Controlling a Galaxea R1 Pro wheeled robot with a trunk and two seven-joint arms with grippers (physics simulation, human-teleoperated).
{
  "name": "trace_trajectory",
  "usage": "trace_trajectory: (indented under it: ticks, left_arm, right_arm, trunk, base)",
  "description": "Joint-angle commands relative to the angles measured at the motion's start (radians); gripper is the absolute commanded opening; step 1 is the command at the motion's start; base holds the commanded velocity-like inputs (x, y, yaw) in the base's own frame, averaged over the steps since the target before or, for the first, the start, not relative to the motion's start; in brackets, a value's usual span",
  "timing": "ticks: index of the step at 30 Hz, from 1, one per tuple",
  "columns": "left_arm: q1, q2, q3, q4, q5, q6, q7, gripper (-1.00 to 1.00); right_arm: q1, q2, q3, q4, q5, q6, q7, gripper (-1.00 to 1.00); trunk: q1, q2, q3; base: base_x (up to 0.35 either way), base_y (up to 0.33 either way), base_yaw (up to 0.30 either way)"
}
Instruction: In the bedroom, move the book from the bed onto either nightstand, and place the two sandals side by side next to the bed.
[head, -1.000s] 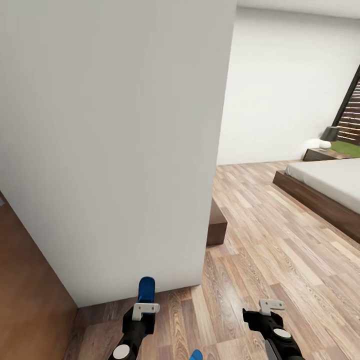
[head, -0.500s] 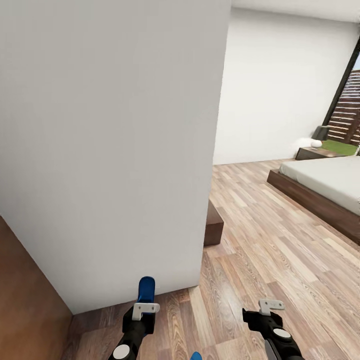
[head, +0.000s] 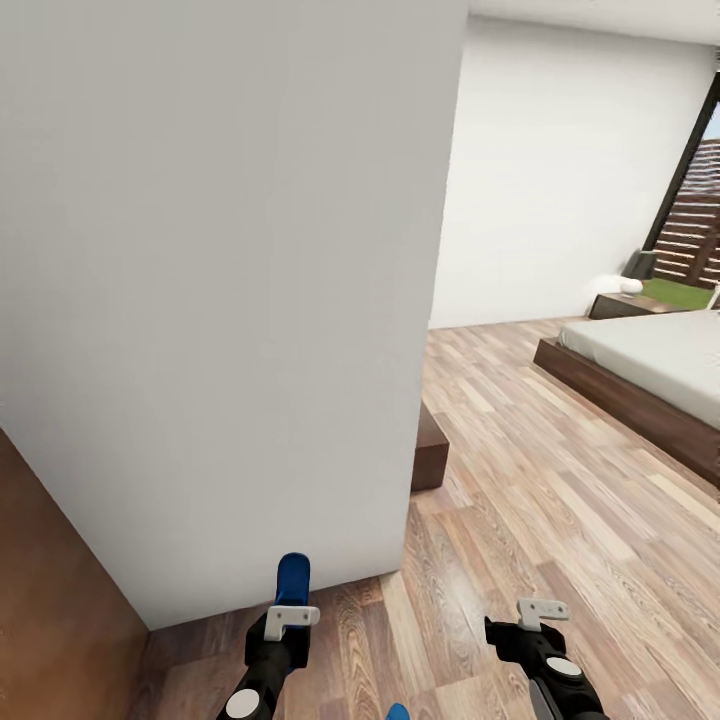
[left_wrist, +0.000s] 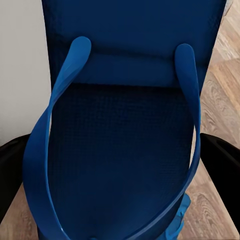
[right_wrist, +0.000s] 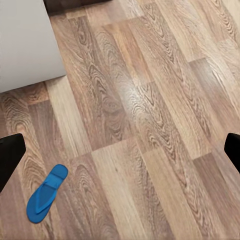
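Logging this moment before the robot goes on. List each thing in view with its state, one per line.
left gripper: shut on a blue sandal
held sandal: upright in the fingers, strap side to the wrist camera
second sandal: flat on the wood floor, strap up, untouched
right gripper: open, holding nothing
bed: mattress bare where visible
nightstand: at the bed's far end, a small lamp on top

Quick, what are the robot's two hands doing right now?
Left gripper: shut on a blue sandal.
Right gripper: open, holding nothing.
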Motion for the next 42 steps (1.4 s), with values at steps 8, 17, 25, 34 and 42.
trace_trajectory:
  ticks: [8, 17, 25, 34, 42]
  left_arm:
    - [-0.001, 0.001, -0.005, -0.002, 0.006, -0.002, 0.008, -1.0]
    - [-0.001, 0.001, -0.007, -0.002, 0.005, -0.003, 0.011, -1.0]
    - [-0.001, 0.0, -0.006, -0.002, 0.007, -0.001, 0.014, -1.0]
    - [-0.001, 0.0, -0.007, -0.002, 0.007, -0.005, 0.016, -1.0]
    - [-0.001, 0.0, -0.008, -0.002, 0.006, -0.005, 0.017, -1.0]
  right_arm:
    - [-0.001, 0.0, 0.001, -0.002, -0.007, 0.004, -0.006, 1.0]
    - [-0.001, 0.0, 0.001, -0.002, -0.007, 0.004, -0.007, 1.0]
    - [-0.001, 0.003, 0.002, -0.002, -0.006, -0.012, -0.011, 1.0]
    - [-0.001, 0.004, 0.002, -0.002, -0.004, -0.022, -0.016, 1.0]
    - [-0.001, 0.006, 0.002, -0.002, -0.003, -0.021, -0.018, 1.0]
  trunk:
    - [0.0, -0.002, -0.002]
    - [0.0, -0.002, -0.002]
    - [0.0, -0.002, -0.002]
    - [0.0, -0.002, -0.002]
    - [0.0, -0.002, -0.002]
  base:
    - [0.0, 0.061, -0.145]
    - [0.0, 0.002, -0.009]
    - [-0.039, 0.047, 0.0]
    - [-0.065, 0.057, 0.0]
    - [-0.118, 0.069, 0.077]
